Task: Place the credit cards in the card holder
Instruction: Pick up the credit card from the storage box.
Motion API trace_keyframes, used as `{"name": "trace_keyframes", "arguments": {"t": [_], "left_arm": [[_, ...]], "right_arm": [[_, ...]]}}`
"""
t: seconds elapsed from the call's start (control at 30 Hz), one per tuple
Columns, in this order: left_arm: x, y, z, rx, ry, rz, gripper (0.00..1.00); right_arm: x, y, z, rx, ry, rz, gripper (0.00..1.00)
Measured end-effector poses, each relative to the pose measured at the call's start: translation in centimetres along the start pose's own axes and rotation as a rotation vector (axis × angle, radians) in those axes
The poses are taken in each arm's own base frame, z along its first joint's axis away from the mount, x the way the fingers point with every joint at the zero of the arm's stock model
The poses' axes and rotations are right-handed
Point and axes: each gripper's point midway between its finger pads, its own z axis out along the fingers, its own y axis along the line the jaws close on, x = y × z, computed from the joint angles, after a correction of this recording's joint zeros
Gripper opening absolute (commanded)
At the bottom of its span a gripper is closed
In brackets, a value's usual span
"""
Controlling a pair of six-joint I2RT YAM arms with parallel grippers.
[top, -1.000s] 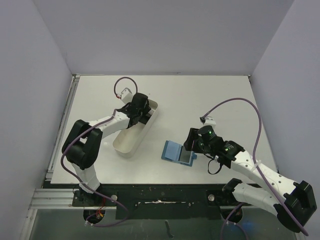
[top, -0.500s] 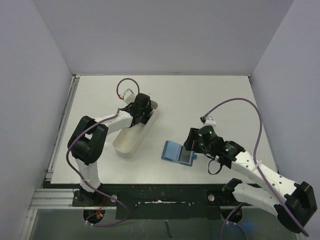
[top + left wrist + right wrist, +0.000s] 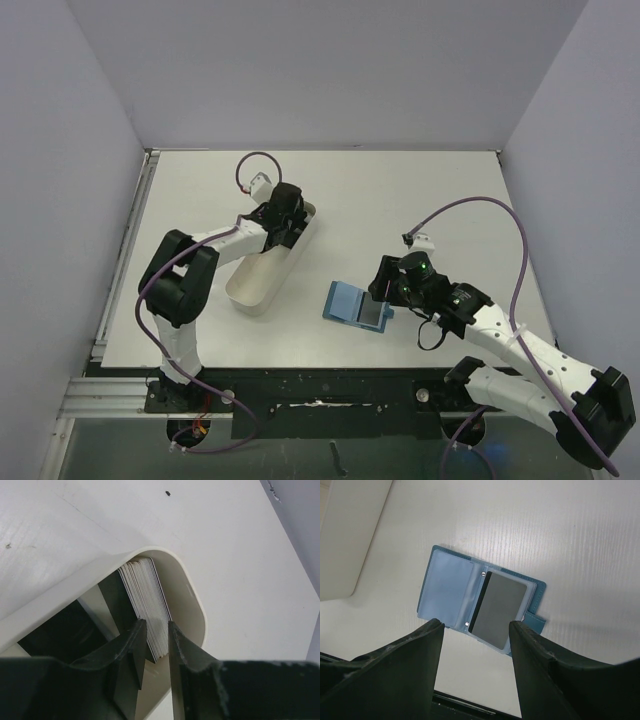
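Observation:
A stack of credit cards stands on edge in the far rounded end of the long white tray. My left gripper reaches down into that end, and its narrow jaws are poised, still part open, over the right-hand part of the stack; more cards and a dark one stay outside the left finger. The teal card holder lies open on the table with a grey card in its right clear pocket. My right gripper hovers over it, open and holding nothing. From above, the left gripper hides the stack.
The white tray lies diagonally left of centre, with the card holder to its right. The right gripper sits just beside the holder's right page. Purple cables loop above both arms. Grey walls close in the table.
The left gripper's jaws have narrowed over the cards, and it has shifted slightly toward the tray's far end. The right arm and the card holder have not moved.

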Motion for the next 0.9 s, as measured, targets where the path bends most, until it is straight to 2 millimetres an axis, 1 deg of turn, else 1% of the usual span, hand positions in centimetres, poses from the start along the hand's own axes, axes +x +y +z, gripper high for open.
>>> {"name": "trace_keyframes", "arguments": {"t": [0.07, 0.2, 0.33, 0.47, 0.63, 0.7, 0.9], "left_arm": [[0.0, -0.4, 0.2, 0.01, -0.001, -0.001, 0.15], [-0.1, -0.6, 0.2, 0.017, -0.001, 0.005, 0.14], [-0.1, -0.6, 0.2, 0.017, -0.001, 0.016, 0.2], [-0.1, -0.4, 0.2, 0.012, 0.0, 0.025, 0.28], [-0.1, -0.4, 0.1, 0.013, -0.001, 0.044, 0.3], [-0.2, -0.4, 0.0, 0.011, -0.001, 0.047, 0.27], [-0.8, -0.6, -0.8, 0.018, -0.012, 0.034, 0.26]], "right_arm": [[0.0, 0.0, 0.0, 0.0, 0.0, 0.0, 0.56], [0.0, -0.1, -0.1, 0.001, 0.001, 0.0, 0.56], [0.1, -0.1, -0.1, 0.001, 0.002, 0.0, 0.56], [0.1, -0.1, -0.1, 0.001, 0.002, 0.0, 0.56], [0.1, -0.1, -0.1, 0.001, 0.002, 0.0, 0.56], [0.1, -0.1, -0.1, 0.002, 0.002, 0.001, 0.56], [0.1, -0.1, 0.0, 0.002, 0.003, 0.004, 0.56]]}}
